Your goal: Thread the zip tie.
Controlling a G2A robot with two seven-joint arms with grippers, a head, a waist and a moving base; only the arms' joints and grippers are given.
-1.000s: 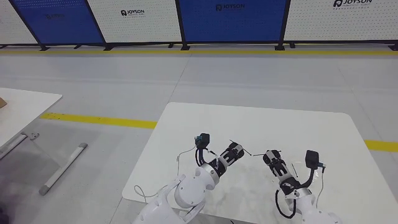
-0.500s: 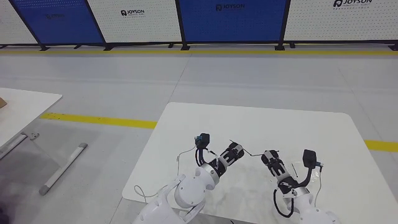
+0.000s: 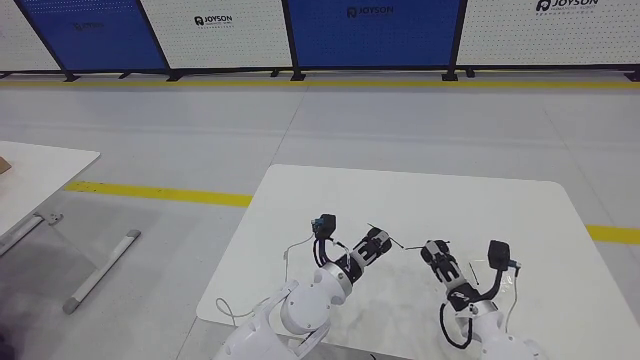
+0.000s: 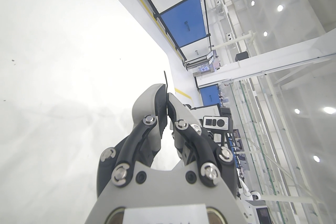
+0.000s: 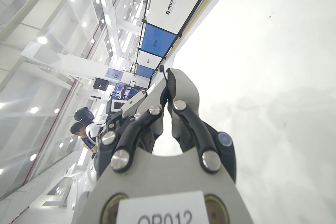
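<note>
Zip tie (image 4: 165,79) tip, rest inside left claw (image 4: 167,93)

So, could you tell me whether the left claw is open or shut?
Shut: the left claw clamps the thin black zip tie, whose end pokes out past it.

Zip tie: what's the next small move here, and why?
Probably nudge the right hand slightly toward the left hand to line the ends up. Each hand is shut on its own thin black plastic zip tie, a short end poking past each hand's fingertips, and the top view shows the hands apart above the white table.
</note>
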